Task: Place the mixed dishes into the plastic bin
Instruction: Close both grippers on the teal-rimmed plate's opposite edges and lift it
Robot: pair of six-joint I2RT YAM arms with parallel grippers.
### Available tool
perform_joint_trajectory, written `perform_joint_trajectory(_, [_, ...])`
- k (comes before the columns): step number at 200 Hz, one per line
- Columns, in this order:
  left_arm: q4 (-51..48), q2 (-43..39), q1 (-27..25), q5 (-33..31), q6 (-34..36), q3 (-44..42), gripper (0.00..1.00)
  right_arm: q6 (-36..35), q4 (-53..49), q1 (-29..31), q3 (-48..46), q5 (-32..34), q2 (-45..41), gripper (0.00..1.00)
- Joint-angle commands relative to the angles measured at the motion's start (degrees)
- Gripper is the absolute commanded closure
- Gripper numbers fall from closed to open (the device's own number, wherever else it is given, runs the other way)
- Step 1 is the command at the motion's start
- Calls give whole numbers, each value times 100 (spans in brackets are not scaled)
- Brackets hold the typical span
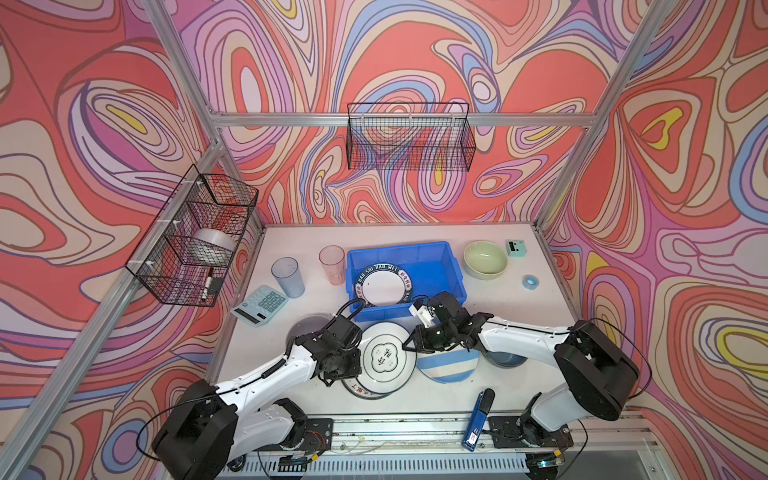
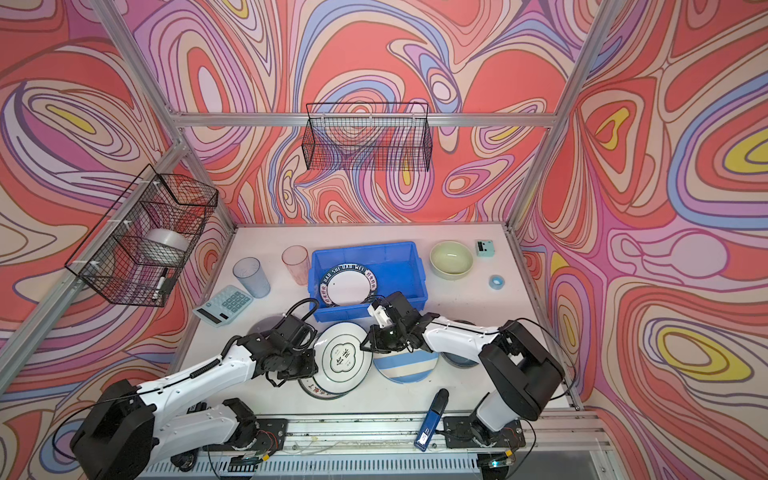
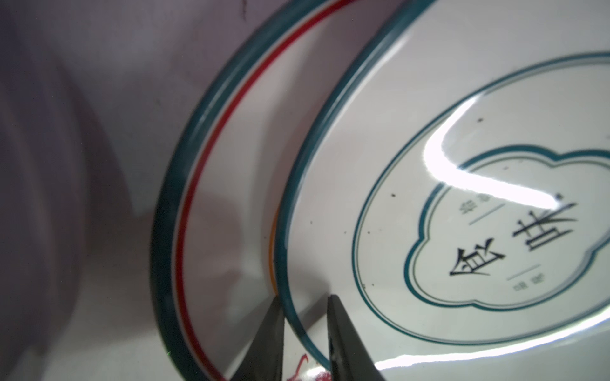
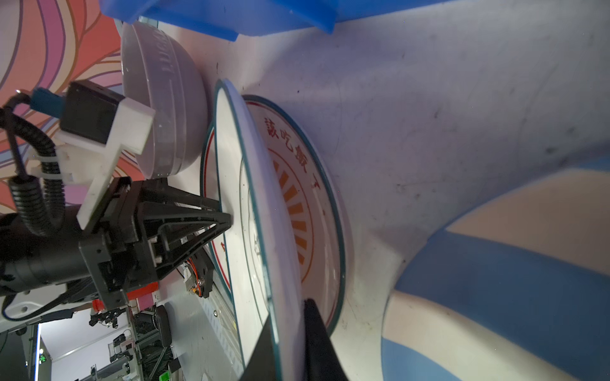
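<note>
Blue bin (image 1: 436, 270) holding lettered plate (image 1: 382, 284), right pincer (image 4: 290, 313) pinching teal-rimmed plate (image 1: 384, 361)

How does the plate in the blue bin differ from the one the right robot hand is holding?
The lettered-rim plate has a broad dark band with white letters; the teal-rimmed plate only a thin teal line. The lettered-rim plate's centre is plain; the teal-rimmed plate's shows a cloud emblem. The lettered-rim plate lies in the blue plastic bin, untouched; the teal-rimmed plate sits outside, pinched by the right hand. Both are round and white.
</note>
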Motion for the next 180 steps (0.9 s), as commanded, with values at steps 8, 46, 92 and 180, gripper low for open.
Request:
perform_joint_trajectory(8, [444,-57,-53,249,119,243,70,32,-16,45,106,-39,-207,90])
perform_joint_trajectory(46, [35,-287,-53,94,195,389,68,45,-173,43,84,25,-295,99])
perform_joint_trajectory(92, [-998,-785,-53,-295,292,993,54,100,-346,41,-30,160,-624,100])
perform_joint_trajectory(180, [-2229,-549,69,-1012,525,2442,49,-258,-1272,-63,546,367,-1067,100])
